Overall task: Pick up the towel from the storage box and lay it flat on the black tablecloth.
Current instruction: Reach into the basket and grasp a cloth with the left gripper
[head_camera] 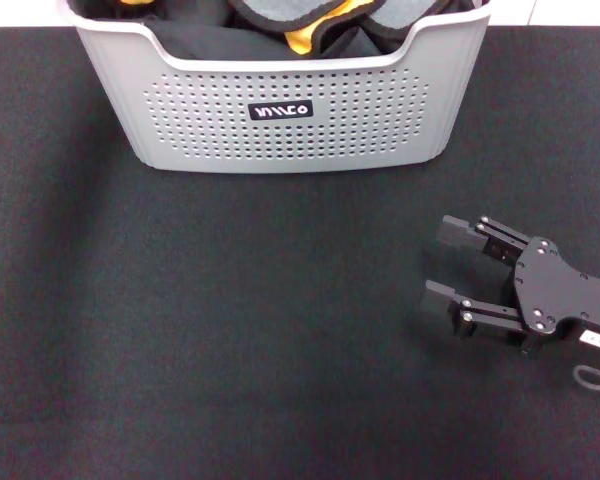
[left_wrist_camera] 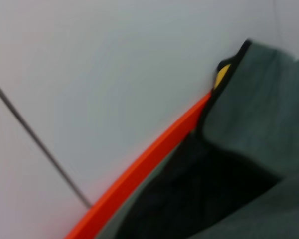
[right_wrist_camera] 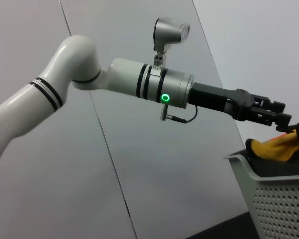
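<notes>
The large flat black tablecloth (head_camera: pixel 230 330) carries the light grey perforated plastic storage box (head_camera: pixel 290 120), whose small black label (head_camera: pixel 280 110) has white letters not clearly readable. The orange-yellow fleecy towel (head_camera: pixel 305 38) lies crumpled inside. The right gripper (head_camera: pixel 458 272) hovers open and empty above the cloth. The left gripper (right_wrist_camera: pixel 284 123) reaches over the box; its grip cannot be told.

White left arm (right_wrist_camera: pixel 79 74), black bands, green ring light; black pincer (right_wrist_camera: pixel 281 118).

the storage box (head_camera: pixel 280 130) carries a small black label (head_camera: pixel 280 110) on its near wall. its white lettering is too stylised to read.
</notes>
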`<action>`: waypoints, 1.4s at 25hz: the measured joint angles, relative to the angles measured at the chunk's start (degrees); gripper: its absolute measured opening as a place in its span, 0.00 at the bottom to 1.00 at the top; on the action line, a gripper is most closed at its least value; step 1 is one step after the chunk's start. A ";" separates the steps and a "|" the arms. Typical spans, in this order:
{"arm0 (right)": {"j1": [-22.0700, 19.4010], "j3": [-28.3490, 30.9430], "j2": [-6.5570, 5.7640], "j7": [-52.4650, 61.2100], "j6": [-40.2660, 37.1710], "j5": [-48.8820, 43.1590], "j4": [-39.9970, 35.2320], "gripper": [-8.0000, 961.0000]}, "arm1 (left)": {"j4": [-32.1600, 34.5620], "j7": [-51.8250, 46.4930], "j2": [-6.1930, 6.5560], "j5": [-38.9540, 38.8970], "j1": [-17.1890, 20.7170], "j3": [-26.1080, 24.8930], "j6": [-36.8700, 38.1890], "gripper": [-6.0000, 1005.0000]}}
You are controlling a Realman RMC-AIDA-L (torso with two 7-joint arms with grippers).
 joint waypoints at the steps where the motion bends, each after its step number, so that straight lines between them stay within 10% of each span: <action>1: 0.11 0.02 -0.07 -0.30 0.40 -0.18 0.00 0.89 | 0.54 0.76 -0.02 1.59 0.83 1.96 -1.47 0.67; 14: -0.20 0.02 -0.01 -0.71 0.46 0.22 0.09 0.89 | 6.24 5.81 -0.43 14.91 13.66 28.94 -23.80 0.67; 35: -0.68 1.43 0.19 -0.76 -0.05 0.18 0.78 0.88 | 4.61 17.57 -0.41 15.71 15.35 28.07 -27.59 0.67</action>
